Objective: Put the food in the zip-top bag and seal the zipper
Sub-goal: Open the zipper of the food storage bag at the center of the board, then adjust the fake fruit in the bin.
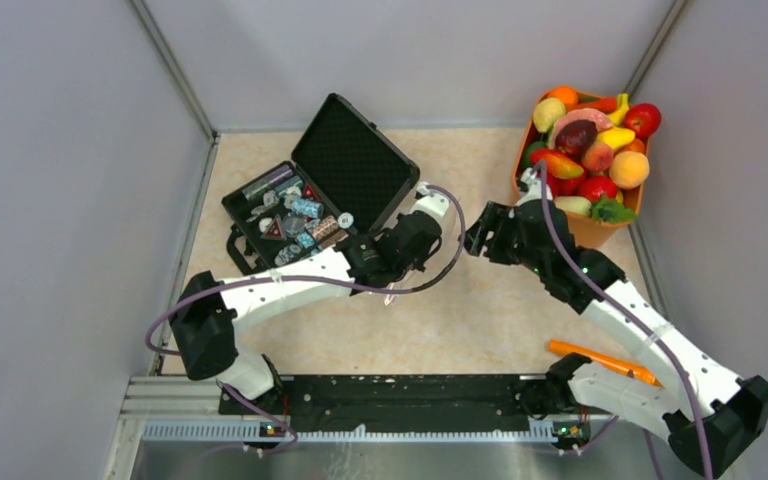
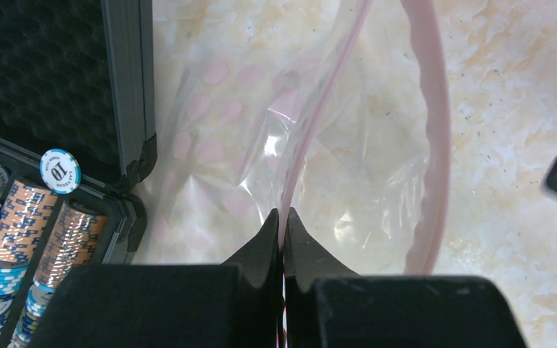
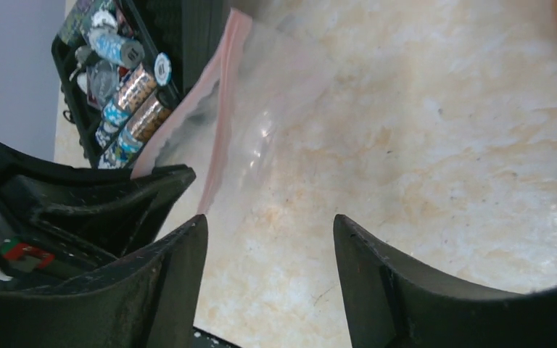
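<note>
The zip-top bag (image 2: 221,156) is a clear pouch hanging from my left gripper beside the black case; it also shows in the right wrist view (image 3: 261,123). My left gripper (image 2: 283,214) is shut on one side of its pink zipper (image 2: 308,130). The other side of the mouth strip (image 2: 435,145) arcs away, so the mouth stands open. In the top view the left gripper (image 1: 418,243) hides most of the bag. My right gripper (image 1: 482,235) is open and empty just right of it, and in its own view (image 3: 268,226) it hovers over bare table beside the zipper (image 3: 217,119). The food (image 1: 590,150) is piled in a basket at the back right.
The orange basket (image 1: 600,232) stands against the right wall. An open black case (image 1: 350,160) with poker chips (image 2: 58,239) sits at the back left, touching the bag's edge. An orange stick (image 1: 600,360) lies near the right arm's base. Grey walls enclose the table.
</note>
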{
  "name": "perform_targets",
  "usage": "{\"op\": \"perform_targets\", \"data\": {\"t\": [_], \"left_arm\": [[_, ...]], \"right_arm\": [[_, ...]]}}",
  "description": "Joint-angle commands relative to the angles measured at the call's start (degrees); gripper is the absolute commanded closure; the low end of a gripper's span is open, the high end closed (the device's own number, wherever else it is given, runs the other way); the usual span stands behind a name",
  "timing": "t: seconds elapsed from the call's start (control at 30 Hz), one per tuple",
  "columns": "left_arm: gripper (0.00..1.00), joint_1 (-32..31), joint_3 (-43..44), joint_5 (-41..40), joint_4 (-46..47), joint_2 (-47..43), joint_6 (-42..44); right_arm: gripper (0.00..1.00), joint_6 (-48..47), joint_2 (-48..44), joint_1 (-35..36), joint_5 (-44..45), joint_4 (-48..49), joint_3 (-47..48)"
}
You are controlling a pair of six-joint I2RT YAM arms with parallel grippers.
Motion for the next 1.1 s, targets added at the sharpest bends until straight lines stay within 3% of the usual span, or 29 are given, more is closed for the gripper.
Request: {"op": "perform_targets", "data": {"t": [0.0,0.13,0.3,0.53,0.7,0.9,1.07], "left_arm": [[1.00,-0.2,-0.4,1.9,3.3,-1.5,-0.6],[1.00,-0.1,-0.8,1.7,3.5,-2.0,-0.3],[1.00,0.0,-1.0,2.0,3.6,-2.7,0.6],[1.00,0.2,-1.8,3.5,3.8,-3.7,1.1],[1.00,0.1,-1.9,5.1,3.9,-4.5,2.2],[1.00,0.1,-2.6,5.9,4.7,-5.3,4.3],[1.00,0.1,-3.2,7.2,5.8,-5.5,5.4]], "right_arm": [[0.32,-5.1,-3.7,-2.7,7.5,-1.0,6.2],[0.29,-11.1,-0.2,-11.3,7.7,-3.3,14.9],[0.28,-13.0,6.7,-25.7,-0.1,-2.4,22.4],[0.22,-11.8,11.7,-39.2,-4.4,1.5,27.2],[0.21,-10.8,16.4,-49.0,-15.8,1.6,28.3],[0.20,-14.6,17.4,-51.8,-13.6,-3.5,29.6],[0.20,-14.8,15.7,-52.0,-13.6,-2.6,24.5]]}}
